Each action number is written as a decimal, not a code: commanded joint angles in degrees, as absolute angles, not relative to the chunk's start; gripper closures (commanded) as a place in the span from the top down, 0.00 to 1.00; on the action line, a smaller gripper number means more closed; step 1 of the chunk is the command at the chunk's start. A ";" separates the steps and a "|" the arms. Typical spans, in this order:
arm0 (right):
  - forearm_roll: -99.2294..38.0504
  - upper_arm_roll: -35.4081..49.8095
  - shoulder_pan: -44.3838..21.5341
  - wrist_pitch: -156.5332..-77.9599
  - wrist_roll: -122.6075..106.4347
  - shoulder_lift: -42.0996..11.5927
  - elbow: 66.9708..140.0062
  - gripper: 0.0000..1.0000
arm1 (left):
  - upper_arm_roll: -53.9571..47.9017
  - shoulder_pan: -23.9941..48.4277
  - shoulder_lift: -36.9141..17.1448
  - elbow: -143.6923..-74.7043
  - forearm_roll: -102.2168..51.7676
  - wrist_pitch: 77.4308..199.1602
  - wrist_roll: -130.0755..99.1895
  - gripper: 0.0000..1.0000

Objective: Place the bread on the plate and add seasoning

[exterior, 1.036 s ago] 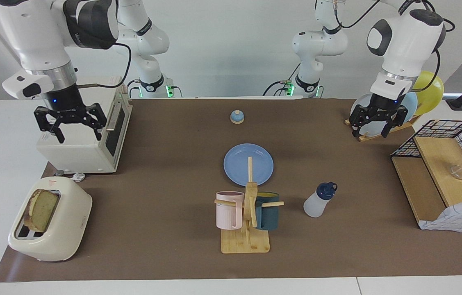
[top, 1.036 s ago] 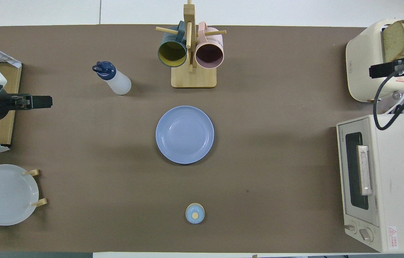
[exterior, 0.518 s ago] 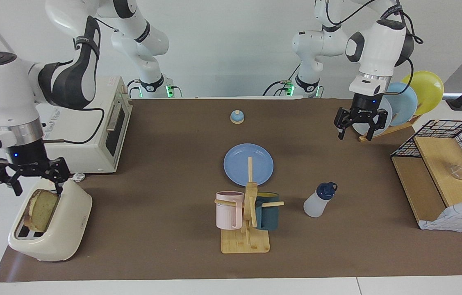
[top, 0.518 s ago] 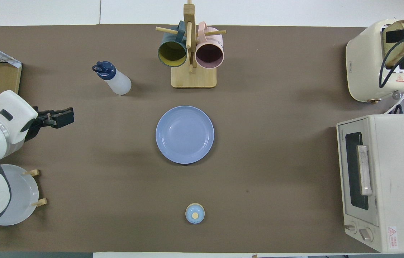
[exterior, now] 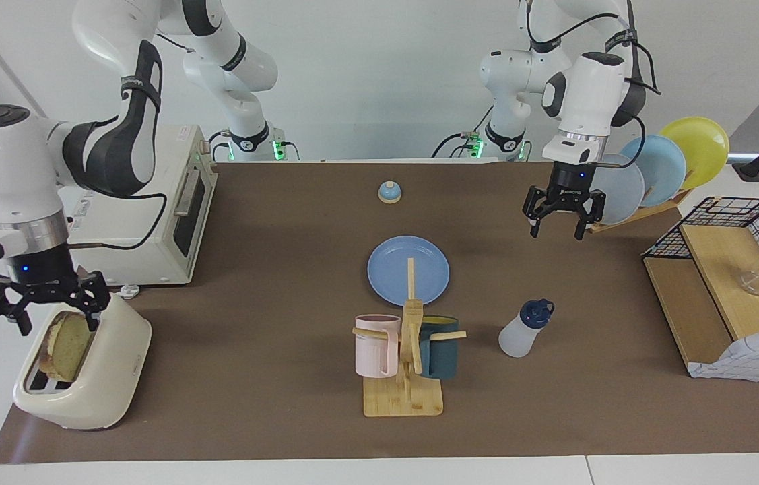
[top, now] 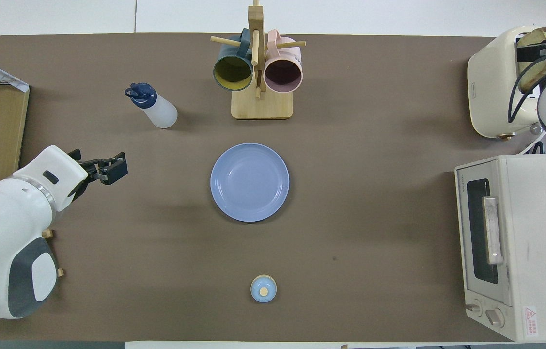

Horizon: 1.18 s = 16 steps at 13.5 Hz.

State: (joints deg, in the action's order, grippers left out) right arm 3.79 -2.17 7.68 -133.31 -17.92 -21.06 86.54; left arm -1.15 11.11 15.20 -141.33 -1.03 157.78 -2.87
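The bread (exterior: 68,345) stands upright in a slot of the cream toaster (exterior: 93,384) at the right arm's end of the table. My right gripper (exterior: 54,318) is open, with its fingers on either side of the slice's top edge. In the overhead view it (top: 544,46) covers part of the bread (top: 528,72). The blue plate (exterior: 408,269) lies empty at the table's middle. The seasoning bottle (exterior: 524,331) stands farther from the robots than the plate, toward the left arm's end. My left gripper (exterior: 557,232) is open and empty, in the air over the mat beside the plate rack.
A white toaster oven (exterior: 150,222) stands nearer to the robots than the toaster. A wooden mug rack (exterior: 406,364) with two mugs stands just farther than the plate. There is also a small bell (exterior: 389,192), a plate rack (exterior: 648,178), and a wooden shelf with a wire basket (exterior: 722,296).
My right gripper moved farther out over the toaster and came down around the bread's top. My left gripper moved away from the plate rack toward the table's middle.
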 commanded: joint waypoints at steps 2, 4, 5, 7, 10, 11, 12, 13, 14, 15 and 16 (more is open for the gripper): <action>4.31 -1.67 9.05 -133.86 -23.27 -20.13 88.77 0.65 | -1.32 12.56 12.84 -144.40 -0.70 165.40 -3.78 1.00; 4.31 -1.67 9.75 -133.07 -24.95 -20.04 88.77 0.39 | -1.41 12.83 10.29 -144.67 -0.79 169.43 -3.87 1.00; 4.39 -1.67 9.93 -132.63 -25.40 -20.04 88.68 0.18 | -1.41 12.83 9.33 -144.75 -0.79 171.19 -3.87 1.00; 8.14 -1.67 9.93 -132.54 -27.14 -20.04 88.51 0.00 | -1.41 12.92 7.22 -144.84 -0.79 174.98 -5.44 1.00; 14.15 -1.49 9.41 -132.45 -28.21 -20.04 87.63 0.00 | -1.41 13.80 2.30 -144.76 -1.23 182.52 -6.06 1.00; 14.32 -1.41 9.14 -131.67 -28.47 -20.04 85.97 0.00 | -1.41 13.97 1.33 -144.67 -1.32 184.55 -6.67 1.00; 14.24 -1.06 9.05 -129.48 -29.35 -19.95 83.87 0.00 | -1.41 14.15 0.54 -144.58 -1.41 185.70 -6.68 1.00; 14.24 -0.79 8.88 -126.85 -30.92 -19.95 81.41 0.00 | -1.41 14.15 0.44 -144.49 -1.93 186.23 -6.77 1.00; 14.33 -0.70 7.66 -124.48 -32.24 -19.86 79.56 0.00 | -1.41 14.24 -0.60 -144.06 -2.89 186.94 -6.77 1.00; 14.24 -0.70 6.34 -122.02 -33.21 -19.60 77.37 0.00 | -1.41 14.67 -2.01 -143.53 -3.86 188.86 -6.77 1.00; 14.24 -0.62 4.94 -118.77 -33.57 -18.64 75.60 0.00 | -1.32 14.94 -2.89 -143.26 -4.48 189.75 -6.77 1.00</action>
